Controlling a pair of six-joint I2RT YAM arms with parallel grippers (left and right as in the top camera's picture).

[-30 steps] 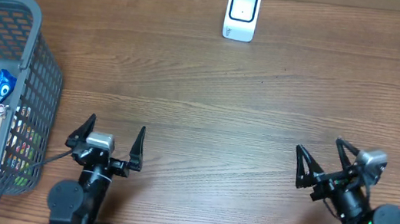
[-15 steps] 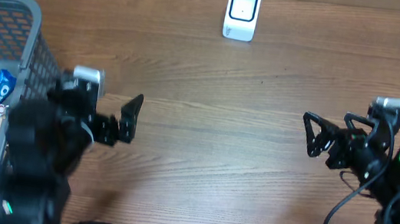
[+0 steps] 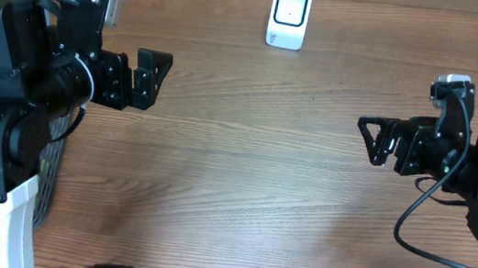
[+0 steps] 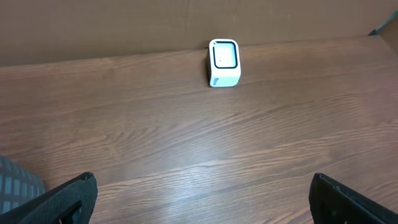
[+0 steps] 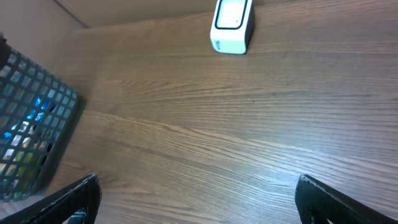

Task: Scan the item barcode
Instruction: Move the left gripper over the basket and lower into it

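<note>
The white barcode scanner (image 3: 289, 16) stands upright at the table's far edge, also in the left wrist view (image 4: 224, 62) and the right wrist view (image 5: 232, 25). The items show only as blue and coloured packets (image 5: 34, 118) through the mesh of the grey basket (image 5: 37, 140). My left gripper (image 3: 154, 78) hangs open over the table right of the basket, its fingers (image 4: 68, 199) wide apart with nothing between them. On the right side my right gripper (image 3: 368, 140) is open and empty too, pointing left, fingers (image 5: 329, 199) spread over bare wood.
The grey mesh basket (image 3: 50, 174) at the left is mostly covered by my left arm in the overhead view; a corner of it shows in the left wrist view (image 4: 15, 180). A brown cardboard wall (image 4: 186, 25) runs behind the scanner.
Both arms have lifted from the near edge and swung toward the back. The left arm now covers the basket. Both grippers stayed open.
</note>
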